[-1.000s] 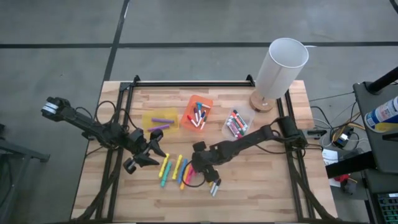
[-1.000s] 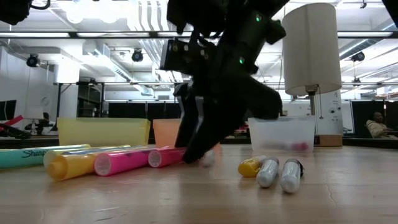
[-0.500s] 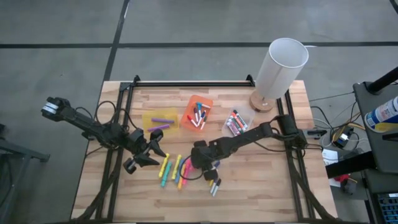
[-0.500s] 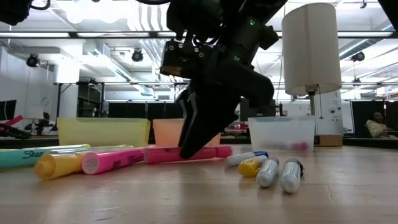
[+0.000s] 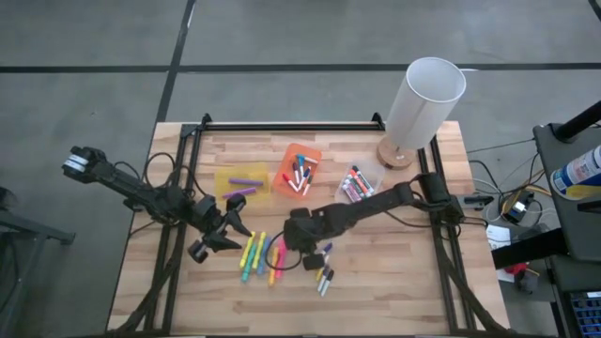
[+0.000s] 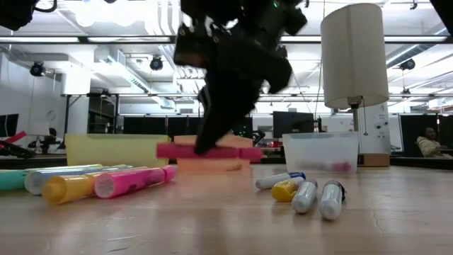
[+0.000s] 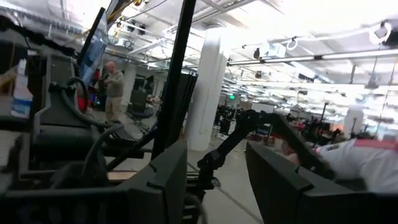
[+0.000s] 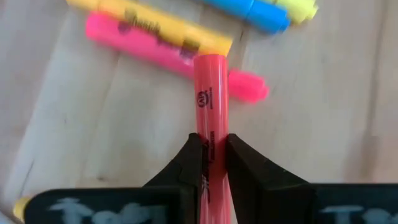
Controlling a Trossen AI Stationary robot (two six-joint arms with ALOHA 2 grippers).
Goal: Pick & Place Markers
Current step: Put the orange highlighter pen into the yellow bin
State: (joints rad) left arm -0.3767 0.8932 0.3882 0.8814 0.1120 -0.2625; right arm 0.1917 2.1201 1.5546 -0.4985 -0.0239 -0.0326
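Note:
My right gripper [image 5: 299, 237] is shut on a pink-red marker [image 6: 209, 151], which hangs level above the table's middle. Below it, several yellow, pink, blue and green markers [image 5: 255, 255] lie flat on the wood; in the right wrist view a pink one [image 8: 149, 53] and a yellow one [image 8: 155, 28] show under the held marker [image 8: 210, 93]. Two grey markers [image 5: 324, 280] lie nearer the front edge. My left gripper [image 5: 230, 228] waits open at the left of the cluster, its fingers [image 7: 168, 180] tipped up toward the room. My right gripper pinches the marker's barrel [image 8: 210, 140] between its two fingers [image 8: 245, 165], about mid-length as the low view shows it. The fingers slant down from above and lie across the marker. The marker is level and lifted clear of the table.
A yellow bin [image 5: 242, 181], an orange bin [image 5: 299, 172] and a clear bin [image 5: 359, 186], each with markers inside, stand in a row behind the cluster. A white lamp [image 5: 423, 103] stands at the far right corner. A blue-capped marker [image 5: 321, 254] lies right of the gripper.
My right gripper has shut on the pink-red marker, which lay on the table among the others, and has risen with it. The marker now hangs level, clear of the wood. The yellow and pink markers beside it have rolled a little toward the table's left.

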